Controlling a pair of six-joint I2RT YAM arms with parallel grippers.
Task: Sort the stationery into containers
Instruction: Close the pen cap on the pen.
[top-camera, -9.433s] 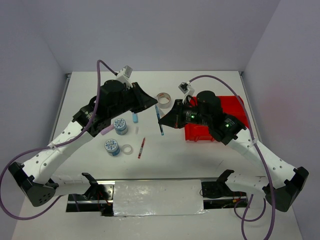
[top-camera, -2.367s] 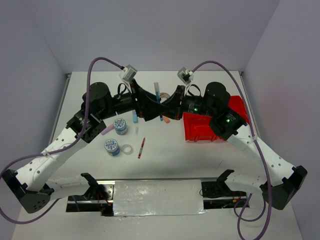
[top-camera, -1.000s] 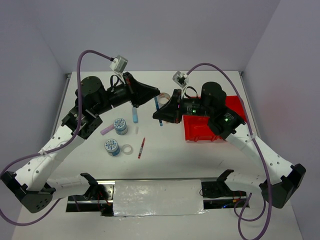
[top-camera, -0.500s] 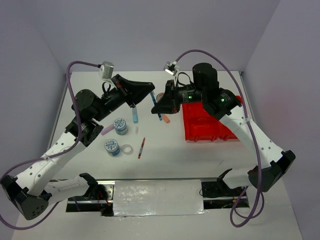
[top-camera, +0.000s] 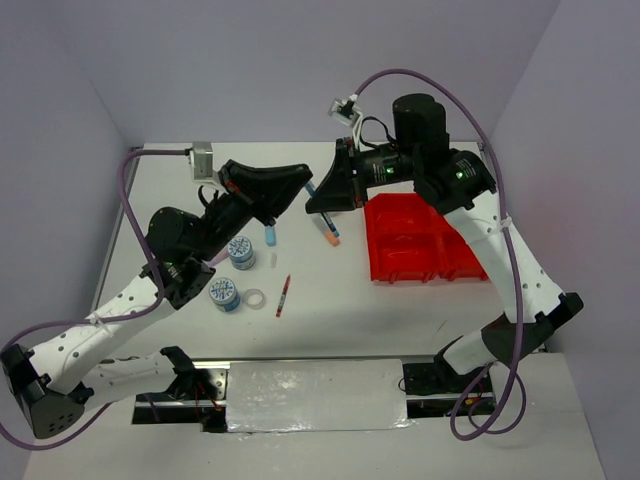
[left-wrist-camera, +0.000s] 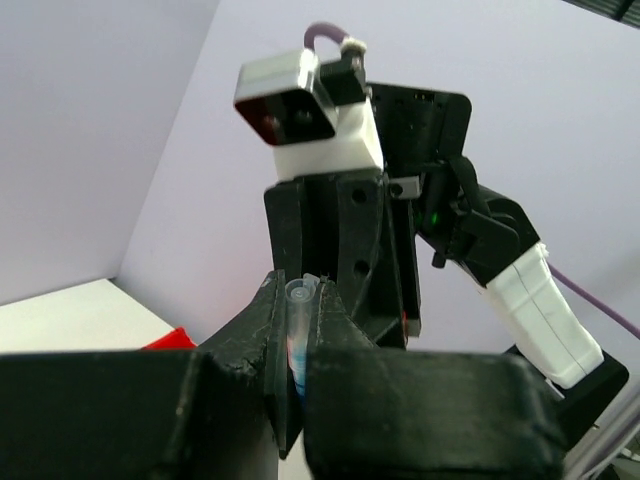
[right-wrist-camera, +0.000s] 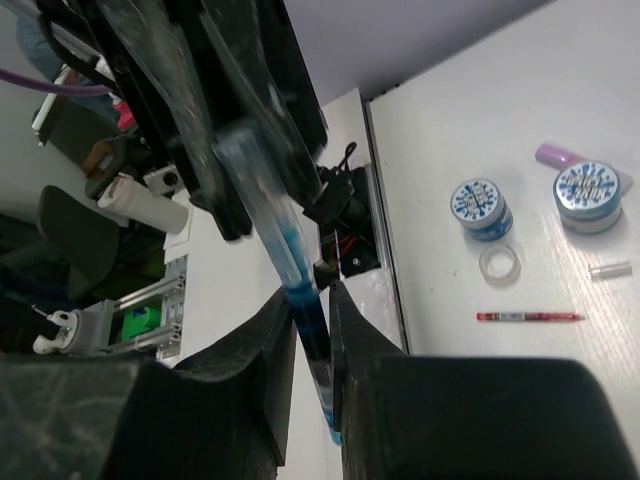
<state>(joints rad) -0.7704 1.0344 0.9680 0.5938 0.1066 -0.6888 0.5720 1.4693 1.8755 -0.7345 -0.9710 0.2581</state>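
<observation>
From the overhead camera I count two blue-white tape rolls, the far patterned roll (top-camera: 240, 252) and the near patterned roll (top-camera: 223, 293), with one clear tape ring (top-camera: 255, 298) just right of the near one. There are two pens. The red pen (top-camera: 283, 295) lies on the table beside the ring, and the blue pen (top-camera: 329, 222) is up in the air between the arms. I count three stubby markers: the light-blue marker (top-camera: 270, 235), the orange marker (top-camera: 330, 240) and the lilac marker (top-camera: 214, 261), which is half hidden by the left arm. There is one container, the red bin (top-camera: 400, 262), on the right. The compartments I can see show only red plastic, and the right arm covers its far corner. The left gripper (top-camera: 303, 181) and the right gripper (top-camera: 318, 205) meet tip to tip over the middle of the table. In the left wrist view, the left claw is nearly closed, pinching the pen's clear end between its fingers (left-wrist-camera: 275, 340), and the right arm faces it. In the right wrist view, the right claw is drawn in narrow around the pen's blue shaft. It looks like a grip, though I can't be sure both pads press. Below it lie both rolls, the ring, the red pen and the lilac marker.
</observation>
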